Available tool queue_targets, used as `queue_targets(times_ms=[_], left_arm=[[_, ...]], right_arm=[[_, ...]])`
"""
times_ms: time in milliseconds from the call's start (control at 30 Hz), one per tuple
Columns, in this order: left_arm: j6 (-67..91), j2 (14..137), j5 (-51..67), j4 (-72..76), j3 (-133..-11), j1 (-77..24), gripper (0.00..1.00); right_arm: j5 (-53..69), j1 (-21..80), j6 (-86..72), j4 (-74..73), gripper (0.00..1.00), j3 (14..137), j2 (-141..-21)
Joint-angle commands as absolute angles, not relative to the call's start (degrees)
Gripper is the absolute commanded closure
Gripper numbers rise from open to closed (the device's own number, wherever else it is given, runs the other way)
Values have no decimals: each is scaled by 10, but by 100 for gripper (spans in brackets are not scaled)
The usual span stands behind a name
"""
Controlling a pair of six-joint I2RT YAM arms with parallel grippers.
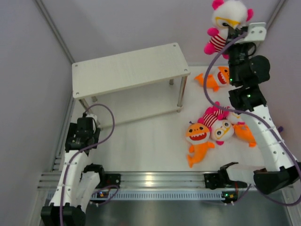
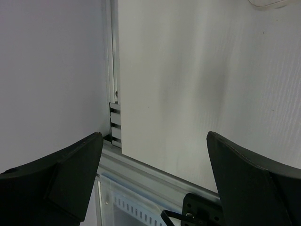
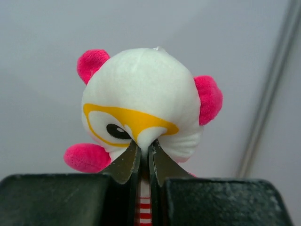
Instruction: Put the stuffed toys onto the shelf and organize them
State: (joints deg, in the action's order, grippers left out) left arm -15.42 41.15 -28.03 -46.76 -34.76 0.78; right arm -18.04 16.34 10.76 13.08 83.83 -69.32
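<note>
The right gripper (image 3: 144,147) holds a white-headed bear (image 3: 146,94) high at 1 o'clock in the top view, its jaws narrowed onto the face just under the yellow glasses. The shelf (image 1: 127,68) stands at 11 o'clock, well apart from the bear. 1 orange shark (image 1: 215,77) lies at 2 o'clock beside the shelf, and other toys (image 1: 221,130) cluster at 4 o'clock. The left gripper (image 2: 154,137), at 9 o'clock, has its jaws spread wide.

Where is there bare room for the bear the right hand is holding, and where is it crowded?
For the bear, the shelf has its whole top bare, and its lower tier looks bare where visible. The table between shelf and left arm is free. Crowded: the toy pile by the right arm, and a shark beside the shelf's right legs.
</note>
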Motion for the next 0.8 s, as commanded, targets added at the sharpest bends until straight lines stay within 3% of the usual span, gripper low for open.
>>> queue_targets(times_ms=[0, 33, 233, 367, 767], left_arm=[[-156, 401, -291, -466, -338, 11, 2], [-156, 399, -294, -465, -336, 11, 2], [-155, 387, -300, -467, -329, 11, 2], [-156, 379, -298, -467, -322, 11, 2], [-162, 374, -281, -466, -310, 11, 2]], right_arm=[[-200, 297, 285, 226, 100, 880, -726], [-199, 353, 301, 247, 100, 887, -748], [-152, 425, 308, 286, 100, 924, -833], [-57, 425, 293, 358, 100, 882, -852], [-39, 421, 267, 548, 100, 818, -908]])
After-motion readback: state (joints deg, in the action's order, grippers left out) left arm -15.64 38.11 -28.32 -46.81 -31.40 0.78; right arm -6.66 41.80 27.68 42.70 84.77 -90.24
